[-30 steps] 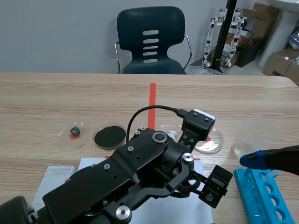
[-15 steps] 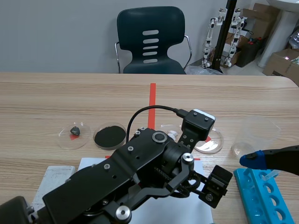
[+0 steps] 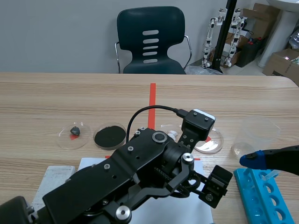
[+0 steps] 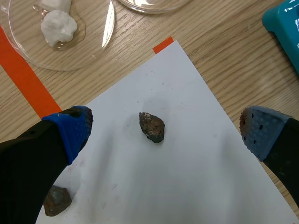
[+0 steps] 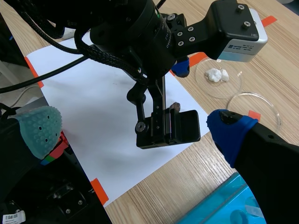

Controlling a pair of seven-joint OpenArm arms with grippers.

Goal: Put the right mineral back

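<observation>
The left gripper (image 4: 164, 134) hangs spread wide over the white paper (image 4: 196, 177). The brown mineral (image 4: 152, 127) lies loose on the sheet between its pads, a shade nearer the left one. Its long axis runs roughly far to near, across the closing line. The right gripper (image 5: 133, 130), also spread, waits farther off to the right. Nothing has shifted in the last second.

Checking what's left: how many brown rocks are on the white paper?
2 on the white paper. One brown rock lies between the fingers of the open left gripper; the other lies beside one finger. The left arm may hide more.
</observation>
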